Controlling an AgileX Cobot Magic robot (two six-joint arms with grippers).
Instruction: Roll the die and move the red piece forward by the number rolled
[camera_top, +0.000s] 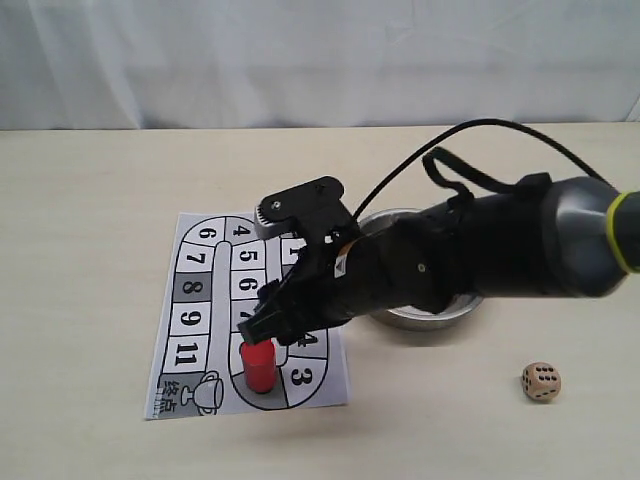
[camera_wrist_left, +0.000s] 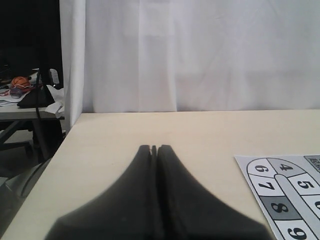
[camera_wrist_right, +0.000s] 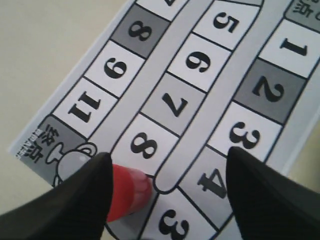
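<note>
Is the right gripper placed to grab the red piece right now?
Not yet: right gripper hangs open above and to one side of the red piece, nothing between; the piece sits off-centre, near one finger.

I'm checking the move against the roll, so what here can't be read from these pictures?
- Square under the red piece: covered by the piece and the right hand, exterior and right wrist views.
- Inside of the bowl: hidden behind the right arm, exterior view.
</note>
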